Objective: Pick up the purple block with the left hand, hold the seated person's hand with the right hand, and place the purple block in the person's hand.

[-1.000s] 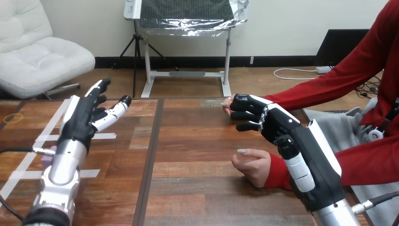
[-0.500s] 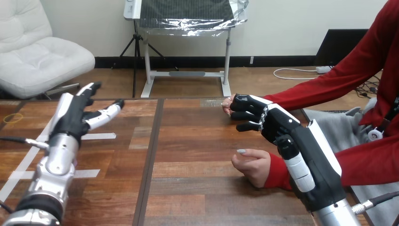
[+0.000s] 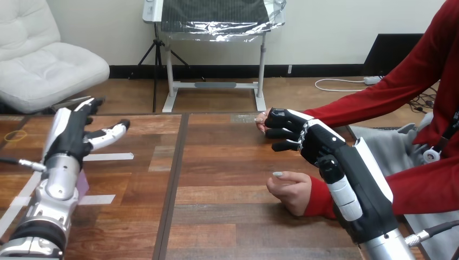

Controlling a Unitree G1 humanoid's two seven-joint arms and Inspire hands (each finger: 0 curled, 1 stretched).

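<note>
The purple block [image 3: 82, 184] lies on the worktop [image 3: 216, 162] at the left, near the white tape strips [image 3: 108, 156]. Most of it is hidden behind the left arm [image 3: 54, 189]. Just a thin purple edge peeks out beside the wrist.

The block looks small and light. It is probably hard, with flat sides, so it should not squash or break. Flat sides can slip, though. A good way to take it would be with the thumb on one side and the fingers on the side across from it, round the middle.

The left hand [image 3: 69, 135] is up above the worktop, past the block and farther from the robot. Its fingers [image 3: 86, 104] are straight and point away, and its thumb [image 3: 108, 132] sticks out to the side. It holds nothing. To reach the block it would need to pull back and go down.

The right hand [image 3: 297, 135] is over at the right. Its fingers are half curled in the air in front of the person's hand [image 3: 260, 120], whose fingertips poke out. The person's other hand [image 3: 292, 189] rests as a fist on the worktop, just beside the right arm [image 3: 357, 184].
</note>
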